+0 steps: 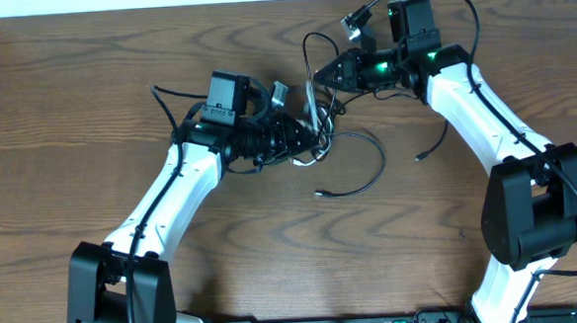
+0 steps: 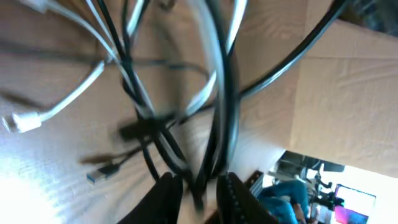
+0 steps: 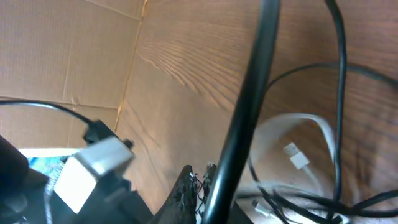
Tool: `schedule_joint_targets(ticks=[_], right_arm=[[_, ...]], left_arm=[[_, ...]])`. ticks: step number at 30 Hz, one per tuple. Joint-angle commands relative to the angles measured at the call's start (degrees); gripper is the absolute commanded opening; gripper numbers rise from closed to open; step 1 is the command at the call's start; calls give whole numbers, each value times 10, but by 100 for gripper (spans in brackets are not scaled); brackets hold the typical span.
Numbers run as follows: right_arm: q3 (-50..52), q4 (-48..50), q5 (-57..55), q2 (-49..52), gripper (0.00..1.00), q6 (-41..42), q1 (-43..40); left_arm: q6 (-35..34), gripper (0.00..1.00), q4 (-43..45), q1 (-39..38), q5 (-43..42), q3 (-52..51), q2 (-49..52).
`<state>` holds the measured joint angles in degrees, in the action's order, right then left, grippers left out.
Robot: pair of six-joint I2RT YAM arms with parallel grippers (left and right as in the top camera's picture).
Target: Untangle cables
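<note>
Cables [image 2: 229,93], black cords and a white one, pass blurred straight between the left jaws, which stand slightly apart with black strands lying in the gap and no firm hold visible. Their tangle sits between the two sets of jaws, touching both. Right jaws are closed, a black cord [image 3: 241,112] rising out of them; bare wood-grain worktop [image 1: 68,114] lies open outward of both, its far edge near behind the right jaws, with a white strip [image 3: 62,56] beyond.
</note>
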<state>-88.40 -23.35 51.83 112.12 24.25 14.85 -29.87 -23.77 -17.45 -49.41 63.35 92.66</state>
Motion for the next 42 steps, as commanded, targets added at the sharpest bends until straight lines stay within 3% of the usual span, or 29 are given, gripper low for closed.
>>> schedule_joint_targets(ticks=[1,10,17,26,37,42], right_arm=[[0,16,-9,4,1,13,-5],[0,52,-7,4,1,42,-25],[0,-45,-8,-10,1,-2,-30],[0,-228,-207,-52,1,-74,-48],[-5,-265,-260,-152,1,-121,-90],[-5,-286,-373,-196,1,-169,-87]], left_arm=[[-2,26,-25,-9,-7,13,-12],[26,26,-73,-16,42,13,-12],[26,26,-70,-17,114,13,-12],[26,26,-70,-17,180,13,-12],[26,26,-70,-17,182,13,-12],[26,26,-70,-17,182,13,-12]])
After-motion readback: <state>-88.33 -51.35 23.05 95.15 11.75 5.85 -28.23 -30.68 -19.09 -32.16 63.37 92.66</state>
